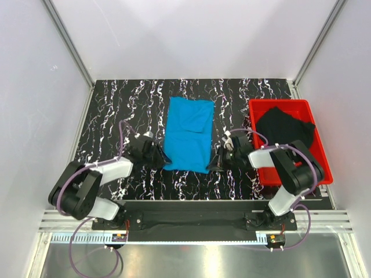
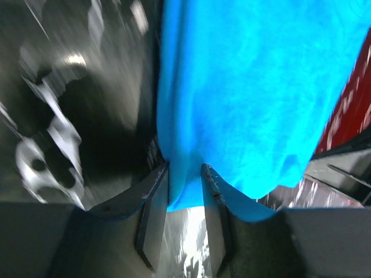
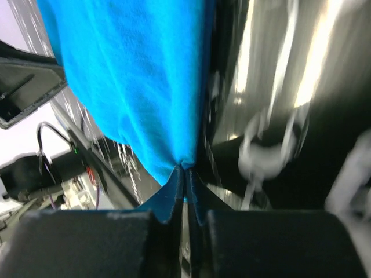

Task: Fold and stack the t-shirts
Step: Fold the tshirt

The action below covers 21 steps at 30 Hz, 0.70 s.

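White enclosure walls, black marble-pattern table with white veins.

Left arm is bent low and reaches forward and inward from its base. The left gripper is down at table level at the near-left corner of the sky-blue t-shirt. Right arm is folded at the elbow with the forearm going left. The right gripper is low at the shirt's near-right corner.

The blue shirt lies flat mid-table as a long folded rectangle running away from the arms, between the two grippers. The near edge looks slightly raised at the corners, hard to confirm from the top view.

In the left wrist view, the left gripper has blue cloth bunched between its fingers. The jaws are narrowly apart at the shirt edge, with bare table visible through the gap lower down. In the right wrist view, the right gripper has its jaws almost together, pinching a corner of the blue shirt, and the cloth hangs in a point into the grip.

The black t-shirt sits crumpled in the far part of the red plastic tray at the table's right side, well apart from both grippers. The right arm's elbow overlaps the tray's near half in the top view, so that part is hidden.

Both wrist views are motion-blurred and the table pattern is smeared. A red streak at the right edge of the left wrist view is likely the tray, too blurred to be sure.
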Motion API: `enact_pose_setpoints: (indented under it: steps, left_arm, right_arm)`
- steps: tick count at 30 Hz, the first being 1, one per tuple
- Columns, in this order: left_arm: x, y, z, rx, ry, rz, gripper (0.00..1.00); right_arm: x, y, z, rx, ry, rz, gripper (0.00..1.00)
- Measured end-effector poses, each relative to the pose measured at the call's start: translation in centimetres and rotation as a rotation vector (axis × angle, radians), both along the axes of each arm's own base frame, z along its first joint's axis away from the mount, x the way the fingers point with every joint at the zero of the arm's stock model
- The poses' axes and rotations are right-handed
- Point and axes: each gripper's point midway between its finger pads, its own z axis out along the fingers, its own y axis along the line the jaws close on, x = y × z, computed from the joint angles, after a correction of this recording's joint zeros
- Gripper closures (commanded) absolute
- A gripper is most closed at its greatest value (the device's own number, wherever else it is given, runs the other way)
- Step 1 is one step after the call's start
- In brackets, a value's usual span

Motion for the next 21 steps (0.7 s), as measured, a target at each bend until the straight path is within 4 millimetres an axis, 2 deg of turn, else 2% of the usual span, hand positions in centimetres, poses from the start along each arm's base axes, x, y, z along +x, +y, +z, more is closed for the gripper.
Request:
enact_pose_setpoints:
  steps: [3,5,6,7,8,10,12,15,17,18,19,21]
  left_arm:
    - [-2.5,-0.8,0.1,-0.019,0.009,-0.034,0.59]
    - [-4.1,-1.1,0.2,-0.024,0.022,-0.054,0.58]
    - [-4.9,-1.2,0.2,-0.02,0.032,-0.063,0.54]
    - [-5.5,-1.1,0.3,-0.012,0.04,-0.069,0.52]
    - [-6.2,-0.8,0.5,0.001,0.051,-0.072,0.5]
    - [-7.4,0.4,0.7,0.049,0.076,-0.061,0.41]
    - [-8.1,2.1,1.2,0.115,0.082,-0.033,0.32]
    - [-7.4,3.5,3.6,0.183,0.042,0.002,0.32]
    - [-5.7,3.4,6.4,0.197,-0.027,0.006,0.36]
    - [-4.6,3.0,7.9,0.194,-0.069,0.001,0.41]
    - [-3.4,2.7,9.2,0.186,-0.106,-0.004,0.55]
    - [-1.0,1.9,10.8,0.159,-0.141,-0.022,0.68]
  right_arm:
    - [-3.1,-0.3,0.1,-0.015,0.021,0.0,0.79]
    - [-4.2,-0.8,0.4,-0.038,0.035,-0.008,0.64]
    - [-4.4,-1.2,0.6,-0.056,0.032,-0.013,0.58]
    - [-4.3,-1.6,1.0,-0.088,0.023,-0.021,0.48]
    - [-4.2,-1.8,1.2,-0.106,0.016,-0.022,0.44]
    - [-3.3,-2.7,2.2,-0.181,-0.02,-0.029,0.39]
    - [-1.9,-3.4,3.6,-0.247,-0.073,-0.031,0.38]
    - [0.8,-3.8,6.2,-0.317,-0.153,-0.027,0.4]
    - [2.9,-3.7,7.8,-0.335,-0.203,-0.024,0.44]
    - [3.9,-3.4,8.4,-0.335,-0.223,-0.022,0.48]
    - [4.8,-3.1,8.7,-0.334,-0.237,-0.019,0.51]
    - [6.3,-2.7,8.7,-0.332,-0.246,-0.016,0.64]
